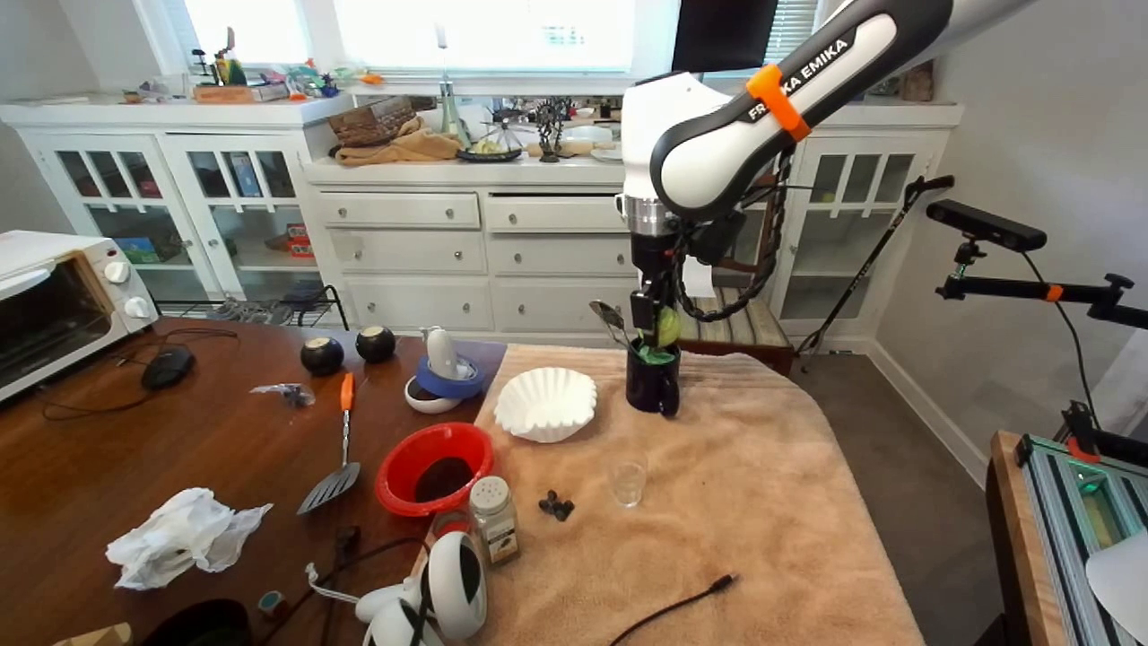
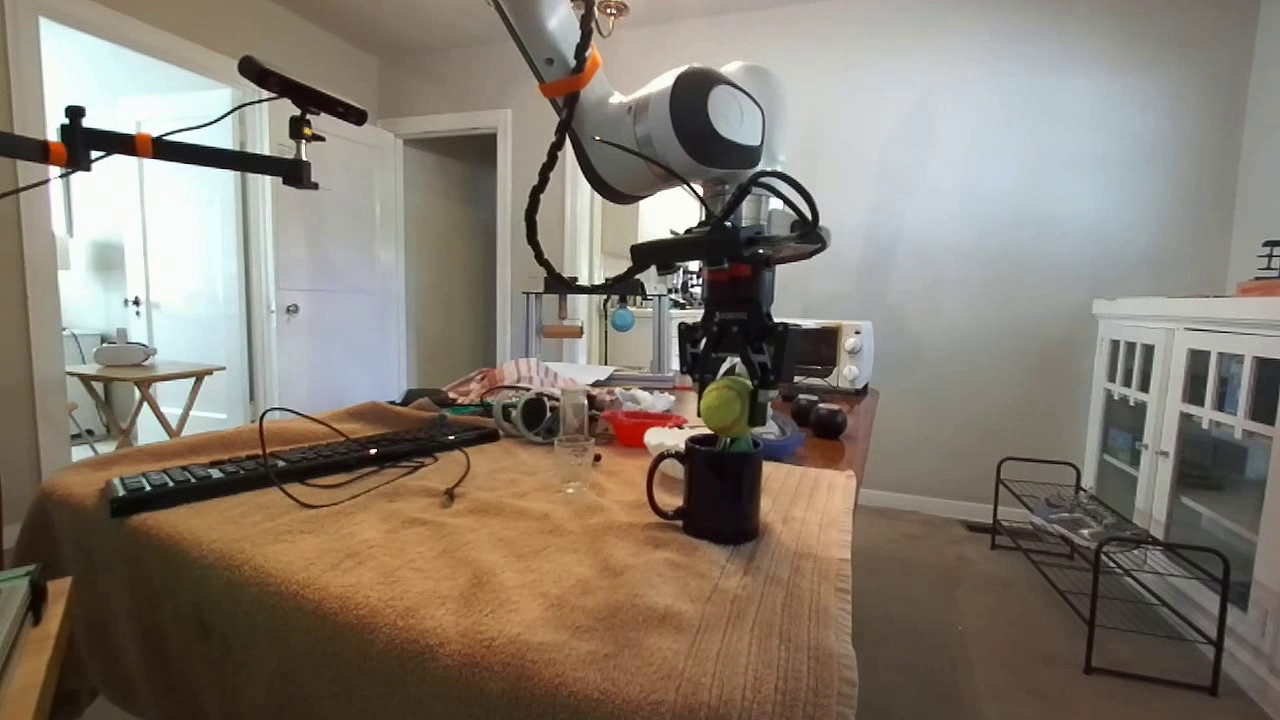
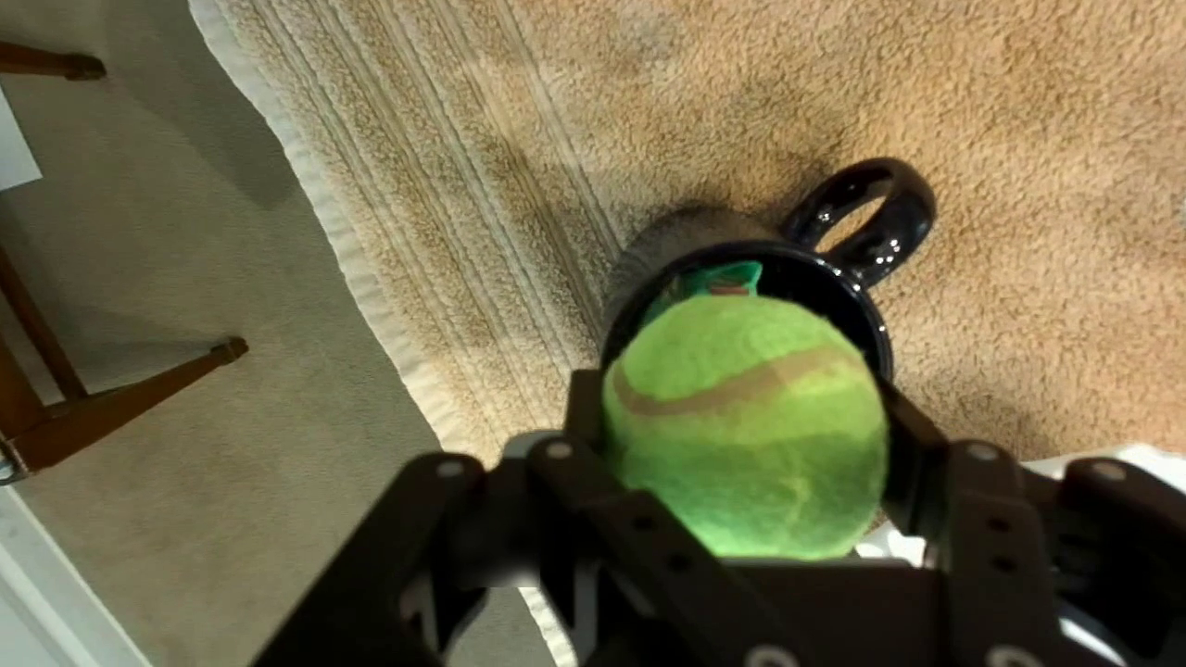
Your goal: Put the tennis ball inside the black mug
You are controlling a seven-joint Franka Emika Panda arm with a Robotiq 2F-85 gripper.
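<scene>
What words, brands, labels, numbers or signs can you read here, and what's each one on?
"FR … KA EMIKA": on the robot arm; an orange band hides letters between.
Shaker label: too small to read.
Gripper: lettering too blurred to read.
Keyboard keys: too small to read.

Right of centre in an exterior view, the fuzzy yellow-green ball is held above the upright black mug.
</scene>
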